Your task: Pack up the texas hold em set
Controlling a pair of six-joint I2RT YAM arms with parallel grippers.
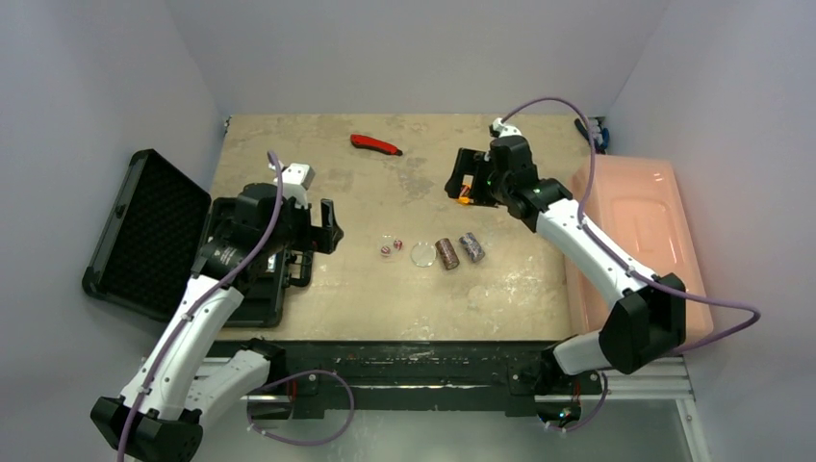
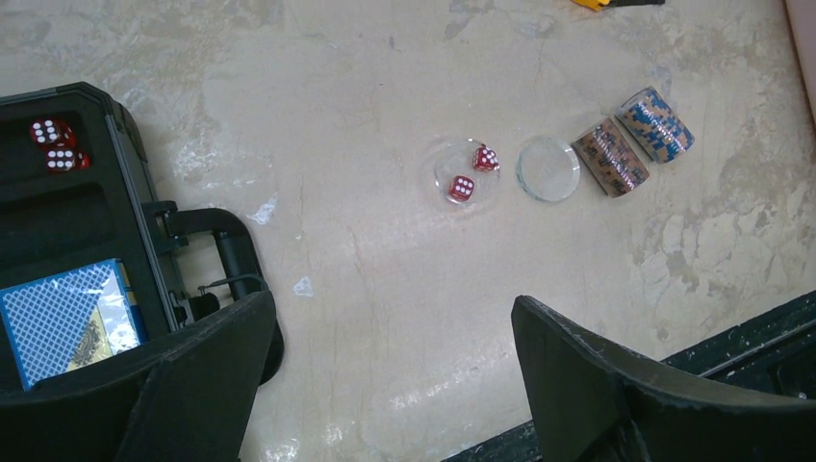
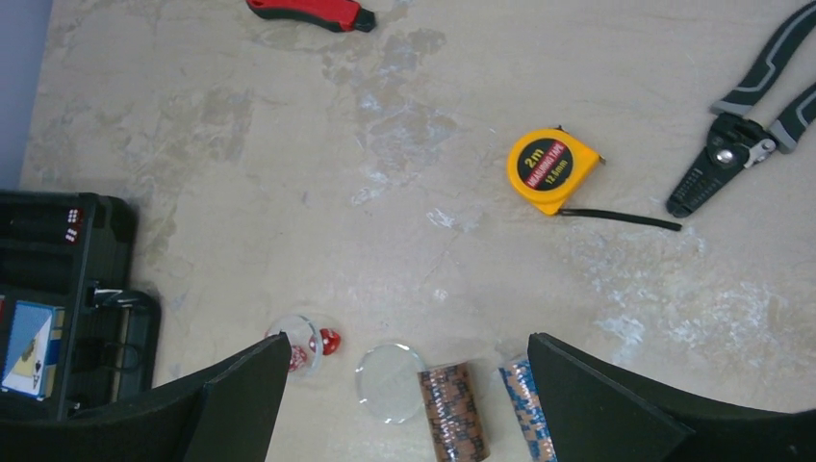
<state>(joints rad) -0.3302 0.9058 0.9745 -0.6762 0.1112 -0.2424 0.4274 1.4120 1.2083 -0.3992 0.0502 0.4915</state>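
Observation:
The black case [image 1: 144, 231] lies open at the table's left edge, with its foam lid out to the left. In the left wrist view the case [image 2: 38, 207] holds a blue card deck [image 2: 67, 318] and red dice [image 2: 53, 144]. On the table's middle lie a brown chip roll [image 1: 446, 253], a blue chip roll [image 1: 471, 247], a clear disc [image 1: 421, 253] and a clear dish with two red dice [image 1: 390, 247]. My left gripper [image 2: 393, 308] is open and empty, beside the case. My right gripper [image 3: 409, 339] is open and empty, above and behind the rolls.
A red-handled tool [image 1: 375, 144] lies at the back. A yellow tape measure [image 3: 550, 170] lies under the right gripper, and grey pliers [image 3: 741, 144] lie at the back right. A pink tray [image 1: 635, 231] stands along the right edge.

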